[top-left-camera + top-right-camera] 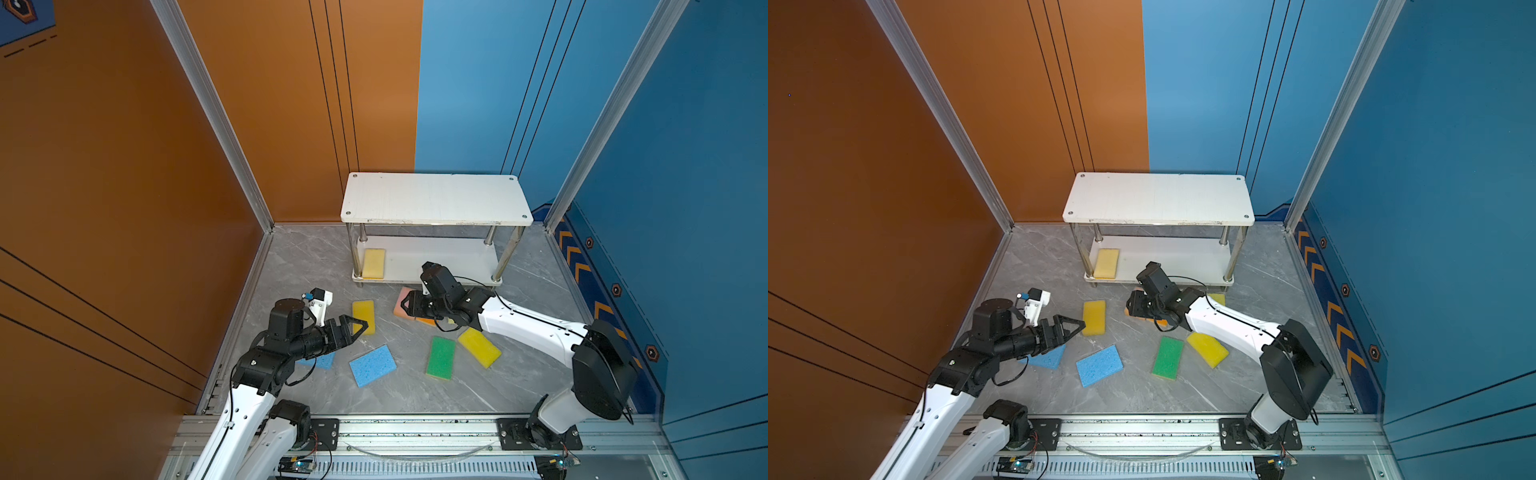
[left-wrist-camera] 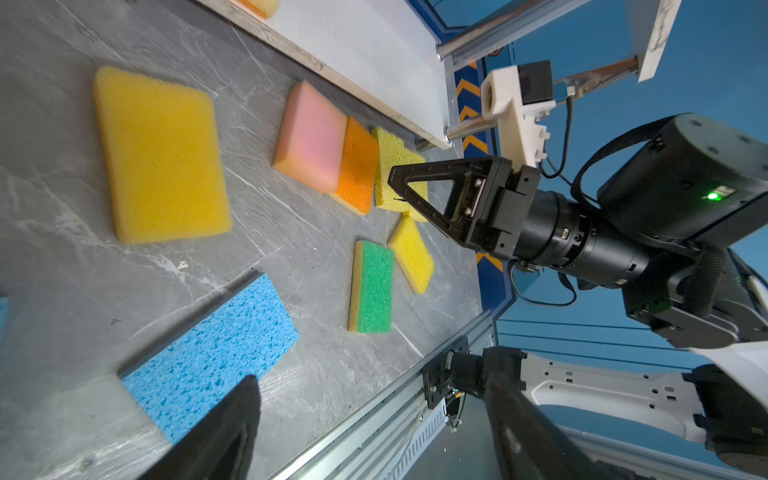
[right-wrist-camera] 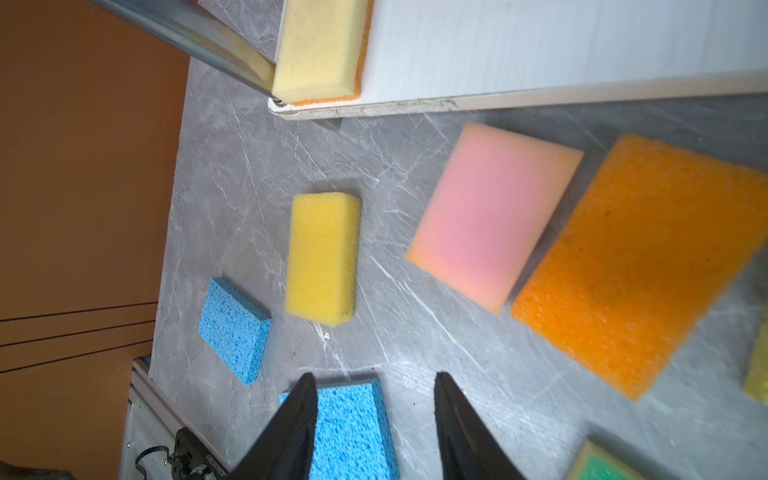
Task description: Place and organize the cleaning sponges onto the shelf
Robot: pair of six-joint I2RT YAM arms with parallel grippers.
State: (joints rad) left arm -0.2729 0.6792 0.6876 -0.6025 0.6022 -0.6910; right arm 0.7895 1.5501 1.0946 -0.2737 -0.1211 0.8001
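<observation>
Left pincer [image 1: 360, 326] wide open, empty, near a yellow sponge [image 1: 363, 318], right pincer [image 3: 376, 376] apart, gripping nothing, by the pink sponge [image 3: 494, 216], pale yellow sponge [image 1: 373, 263] on the shelf [image 1: 436, 199] lower board, others scattered on the desk [image 1: 316, 266]

The white two-tier shelf [image 1: 436, 199] stands upright at the far side, with a pale yellow sponge [image 1: 373, 263] flat on its lower board's left end. Nearer, the pink sponge [image 2: 309, 137], orange sponge [image 2: 357, 166], green sponge [image 1: 441, 358], yellow sponges [image 1: 363, 316] and blue sponges [image 1: 372, 365] lie scattered flat.
</observation>
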